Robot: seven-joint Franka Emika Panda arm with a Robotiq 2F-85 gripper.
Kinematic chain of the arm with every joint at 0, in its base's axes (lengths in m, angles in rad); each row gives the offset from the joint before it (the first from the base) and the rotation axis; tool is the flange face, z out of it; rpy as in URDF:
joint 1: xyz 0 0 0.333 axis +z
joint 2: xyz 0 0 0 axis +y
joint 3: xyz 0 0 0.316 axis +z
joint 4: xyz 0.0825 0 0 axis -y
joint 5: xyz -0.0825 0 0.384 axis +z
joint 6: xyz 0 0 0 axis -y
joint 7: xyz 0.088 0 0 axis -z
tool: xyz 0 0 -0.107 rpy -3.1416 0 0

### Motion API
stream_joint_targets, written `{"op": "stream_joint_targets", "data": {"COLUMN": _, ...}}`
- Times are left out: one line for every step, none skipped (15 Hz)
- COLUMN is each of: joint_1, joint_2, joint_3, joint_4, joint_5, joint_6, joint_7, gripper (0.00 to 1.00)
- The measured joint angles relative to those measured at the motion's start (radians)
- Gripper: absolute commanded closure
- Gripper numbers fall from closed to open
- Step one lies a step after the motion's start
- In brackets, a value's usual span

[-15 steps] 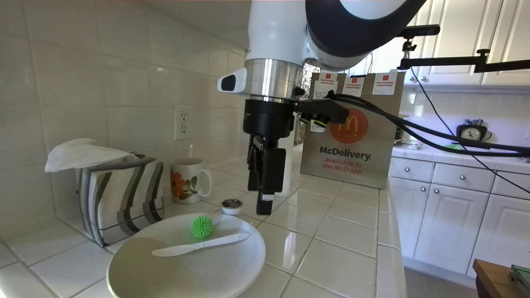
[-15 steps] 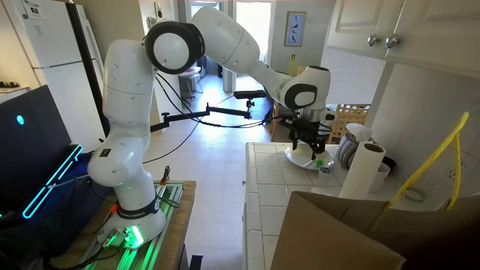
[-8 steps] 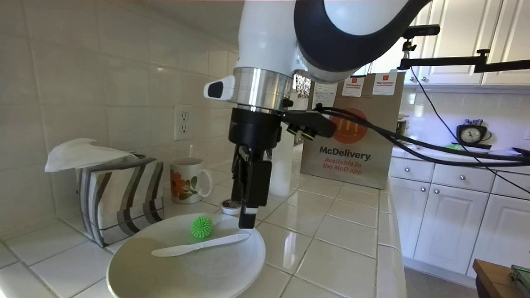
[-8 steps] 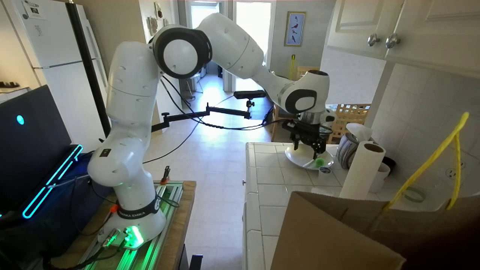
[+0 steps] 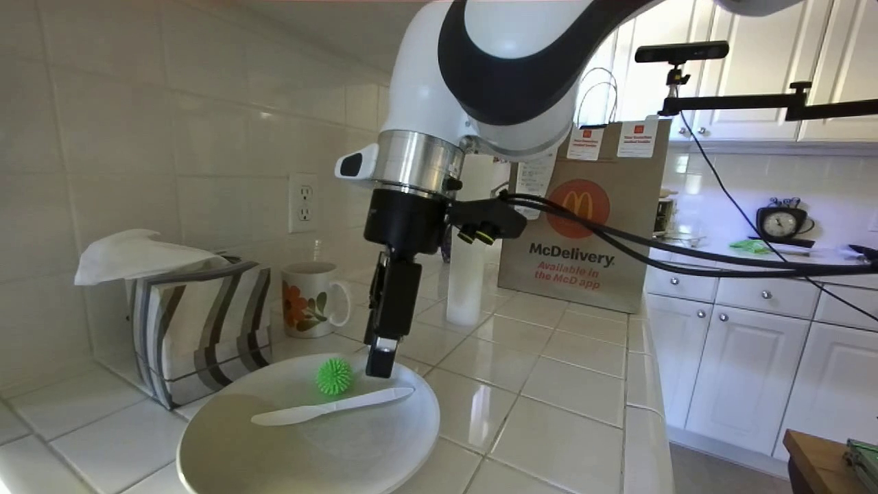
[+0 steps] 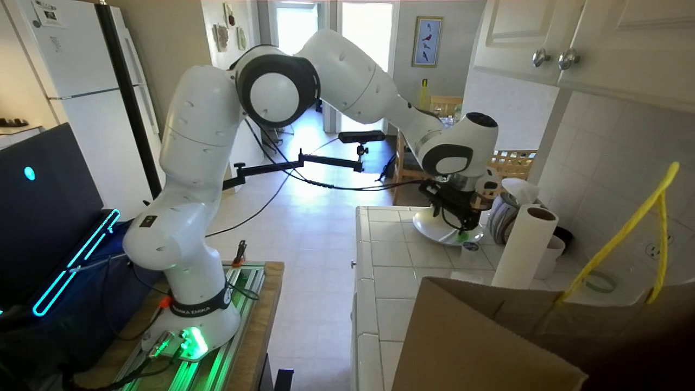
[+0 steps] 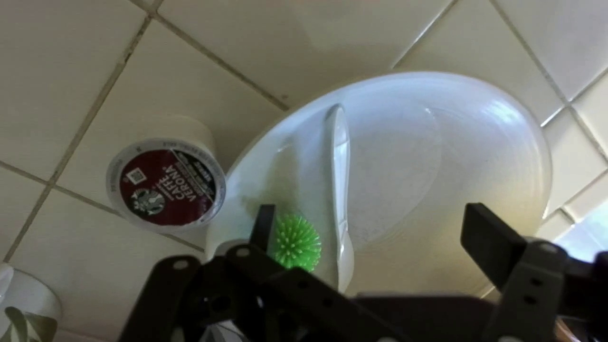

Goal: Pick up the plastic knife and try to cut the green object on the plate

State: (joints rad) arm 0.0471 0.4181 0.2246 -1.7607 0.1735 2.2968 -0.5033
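The plate (image 5: 309, 460) rests on the tiled counter; it also shows in the wrist view (image 7: 494, 156). The white plastic knife (image 5: 333, 407) lies flat across it, with its handle toward the top in the wrist view (image 7: 340, 166). The green object (image 5: 334, 377), a spiky ball, sits on the plate beside the knife's blade; it also shows in the wrist view (image 7: 298, 242). My gripper (image 5: 381, 360) is tilted and empty above the plate's rim. In the wrist view its fingers (image 7: 373, 225) are wide apart. The left finger overlaps the ball's edge in view; the knife shows between the fingers.
A coffee pod (image 7: 166, 183) stands close beside the plate. A flowered mug (image 5: 312, 298) and a striped napkin holder (image 5: 206, 329) stand along the wall. A paper towel roll (image 6: 526, 247) and a McDelivery bag (image 5: 583, 226) stand farther along the counter.
My gripper has come lower and moved in over the plate's rim, and the wrist has tilted and turned. The knife, ball and plate have not moved.
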Motion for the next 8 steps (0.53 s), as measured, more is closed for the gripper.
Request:
{"op": "stream_joint_targets", "data": {"joint_1": -0.015, "joint_2": 0.007, "joint_3": 0.008, "joint_4": 0.005, "joint_5": 0.034, "joint_6": 0.0, "joint_7": -0.02, "gripper": 0.0}}
{"op": "stream_joint_targets", "data": {"joint_1": -0.029, "joint_2": 0.015, "joint_3": 0.016, "joint_4": 0.011, "joint_5": 0.067, "joint_6": 0.0, "joint_7": -0.039, "gripper": 0.0}}
{"op": "stream_joint_targets", "data": {"joint_1": -0.04, "joint_2": 0.023, "joint_3": 0.023, "joint_4": 0.015, "joint_5": 0.095, "joint_6": 0.0, "joint_7": -0.054, "gripper": 0.0}}
{"op": "stream_joint_targets", "data": {"joint_1": -0.05, "joint_2": 0.031, "joint_3": 0.029, "joint_4": 0.018, "joint_5": 0.12, "joint_6": 0.0, "joint_7": -0.066, "gripper": 0.0}}
{"op": "stream_joint_targets", "data": {"joint_1": -0.057, "joint_2": 0.038, "joint_3": 0.033, "joint_4": 0.021, "joint_5": 0.139, "joint_6": -0.001, "joint_7": -0.077, "gripper": 0.0}}
{"op": "stream_joint_targets", "data": {"joint_1": -0.063, "joint_2": 0.046, "joint_3": 0.036, "joint_4": 0.024, "joint_5": 0.153, "joint_6": -0.001, "joint_7": -0.085, "gripper": 0.0}}
{"op": "stream_joint_targets", "data": {"joint_1": -0.067, "joint_2": 0.052, "joint_3": 0.038, "joint_4": 0.026, "joint_5": 0.165, "joint_6": -0.001, "joint_7": -0.091, "gripper": 0.0}}
{"op": "stream_joint_targets", "data": {"joint_1": -0.069, "joint_2": 0.058, "joint_3": 0.039, "joint_4": 0.028, "joint_5": 0.175, "joint_6": -0.001, "joint_7": -0.097, "gripper": 0.0}}
